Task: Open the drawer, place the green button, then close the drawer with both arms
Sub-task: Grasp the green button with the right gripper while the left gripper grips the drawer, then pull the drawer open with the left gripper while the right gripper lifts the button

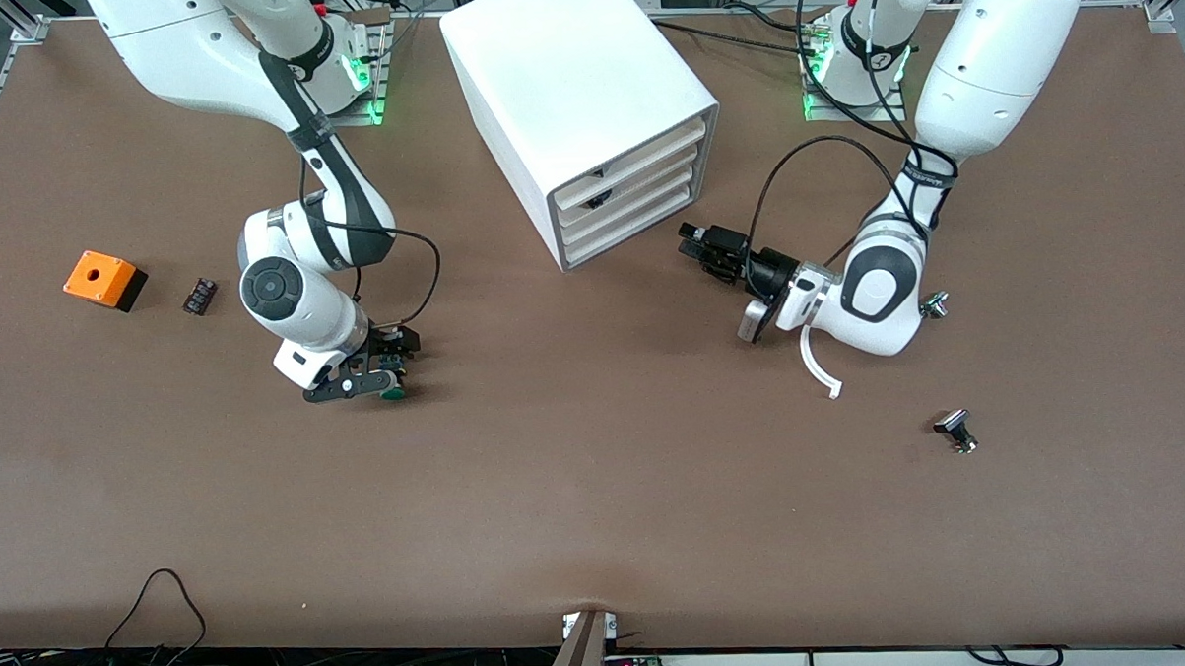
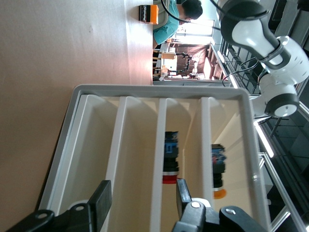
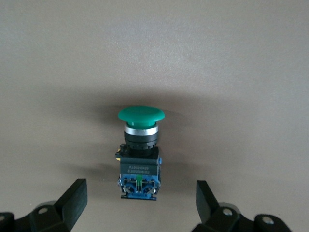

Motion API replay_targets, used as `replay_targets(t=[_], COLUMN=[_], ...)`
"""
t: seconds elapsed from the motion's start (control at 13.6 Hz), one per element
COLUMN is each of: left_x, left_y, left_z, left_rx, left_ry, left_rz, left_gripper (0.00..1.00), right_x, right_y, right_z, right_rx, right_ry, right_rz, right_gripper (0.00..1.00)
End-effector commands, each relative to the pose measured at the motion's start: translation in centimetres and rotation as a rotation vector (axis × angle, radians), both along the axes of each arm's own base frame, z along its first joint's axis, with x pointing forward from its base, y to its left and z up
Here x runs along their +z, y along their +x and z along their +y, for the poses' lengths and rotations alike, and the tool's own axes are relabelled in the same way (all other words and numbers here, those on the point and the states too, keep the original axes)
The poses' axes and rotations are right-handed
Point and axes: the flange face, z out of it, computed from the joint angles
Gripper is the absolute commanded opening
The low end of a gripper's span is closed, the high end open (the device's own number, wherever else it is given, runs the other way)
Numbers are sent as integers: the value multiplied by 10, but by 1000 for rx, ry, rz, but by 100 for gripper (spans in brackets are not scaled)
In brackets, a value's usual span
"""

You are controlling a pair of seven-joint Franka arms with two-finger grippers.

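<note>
Right tool (image 1: pixel 382 372) low over the table (image 1: pixel 598 491), fingers spread, straddling the button (image 3: pixel 140 145), not gripping. Left tool (image 1: pixel 693 243) open, facing the cabinet (image 1: pixel 585 107). Drawer (image 1: pixel 636 169) still closed; nothing done yet.

Cabinet (image 1: pixel 585 107) mid-table between arm bases. Button (image 1: pixel 393 390) nearer camera, toward right arm's end, under right gripper (image 1: pixel 382 372).

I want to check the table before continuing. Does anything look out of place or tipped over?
Yes: the button lies on its side on the table, under the right end effector, which is open. The cabinet stands askew to the table's edges, all drawers shut.
</note>
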Motion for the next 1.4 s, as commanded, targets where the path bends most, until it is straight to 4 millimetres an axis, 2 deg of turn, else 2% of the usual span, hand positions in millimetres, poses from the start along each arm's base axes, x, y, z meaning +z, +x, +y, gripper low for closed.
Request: replay_targets(t=[0.0, 0.22, 0.44, 0.52, 0.66, 0.88, 0.96, 1.03, 1.18, 1.25, 1.33], left_x=[-16, -36, -48, -46, -44, -43, -43, -42, -43, -44, -44], left_y=[-30, -68, -96, -100, -103, -113, -113, -112, -113, -115, -114], left_z=[-9, -29, -29, -28, -29, -42, -41, -39, -38, -38, -37], left_rx=[18, 43, 84, 82, 79, 82, 85, 89, 89, 88, 90], left_ry=[8, 10, -40, -39, -40, -55, -55, -56, -55, -52, -52], left_rz=[-69, -90, -142, -144, -141, -121, -121, -121, -118, -112, -112], left_gripper=[61, 60, 48, 48, 40, 29, 17, 0, 0, 0, 0], right_x=[-9, -18, -19, -19, -19, -17, -17, -16, -14, -11, -5], right_y=[-6, -8, -8, -9, -9, -9, -9, -9, -11, -10, -6], right_z=[2, 1, 2, 2, 2, 5, 6, 10, 22, 25, 27], right_rx=[-14, -14, -12, -12, -14, -12, -27, -32, -15, -8, 3], right_ry=[12, 10, 10, 9, 8, 9, 9, 8, 11, 12, 17], right_rz=[-8, -5, -4, -2, 2, -1, -2, -2, -9, -15, -28], right_gripper=[100, 100, 97, 94, 78, 47, 35, 24, 4, 0, 0])
